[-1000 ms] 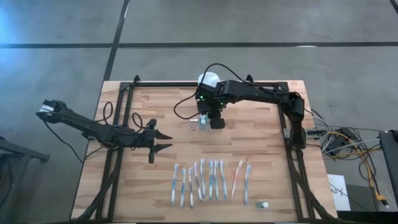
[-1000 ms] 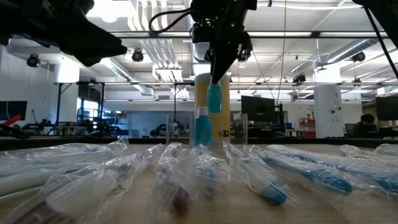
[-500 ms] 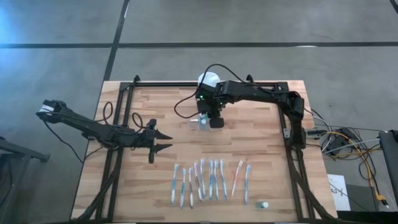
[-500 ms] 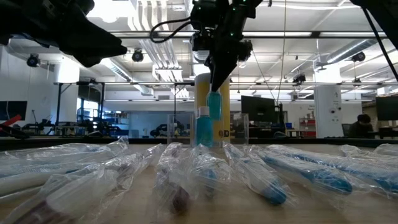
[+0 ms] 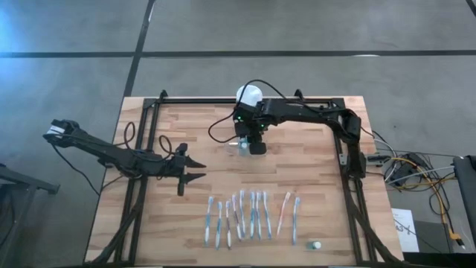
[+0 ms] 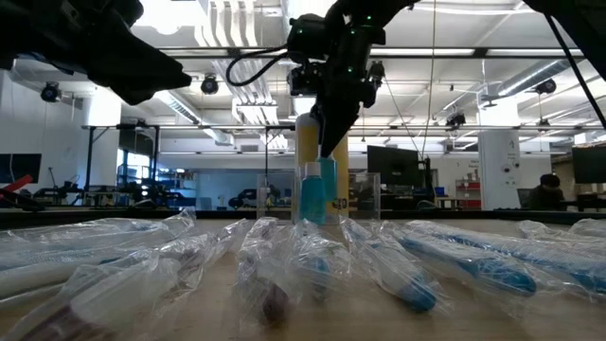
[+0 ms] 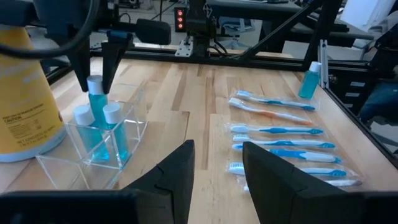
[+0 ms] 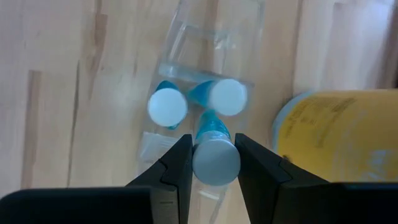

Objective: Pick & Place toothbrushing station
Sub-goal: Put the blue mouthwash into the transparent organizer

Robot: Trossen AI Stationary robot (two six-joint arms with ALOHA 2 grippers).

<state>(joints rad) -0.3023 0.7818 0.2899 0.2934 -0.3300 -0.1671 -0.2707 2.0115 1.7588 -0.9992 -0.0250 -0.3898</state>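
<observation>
At the tabletop's back centre: you have the right end effector (image 5: 256,146) over the toothbrushing station (image 7: 93,152), pinching a small blue bottle with a white cap (image 8: 216,160) by its neck.
Station position: the clear holder sits at about 12 o'clock from the tabletop (image 5: 312,179) centre, touching or just beside the yellow jar (image 7: 28,93); the overhead camera hardly shows it under the arm.
Already in: two blue bottles (image 8: 168,106) stand upright in the holder's compartments, white caps up, side by side.
In hand: the third bottle hangs upright between the right fingers (image 7: 81,59), its base down among the two seated ones; whether it has reached the holder's floor, you cannot tell.
Left end effector (image 5: 195,168): parked at about 9 o'clock from centre, well apart from the holder, fingers spread and carrying nothing.
Still waiting: a row of wrapped toothbrushes (image 5: 253,216) lies along the 6 o'clock edge, and one more blue bottle (image 7: 309,81) stands at the row's right end, near 5 o'clock.
Progress, as a judgement: roughly the bottle stage is nearly filled, three of four; the toothbrushes look untouched, so most of the loading is ahead of you.
Next need: release only once the bottle stands on its own, since the neighbours are close enough to tip.
</observation>
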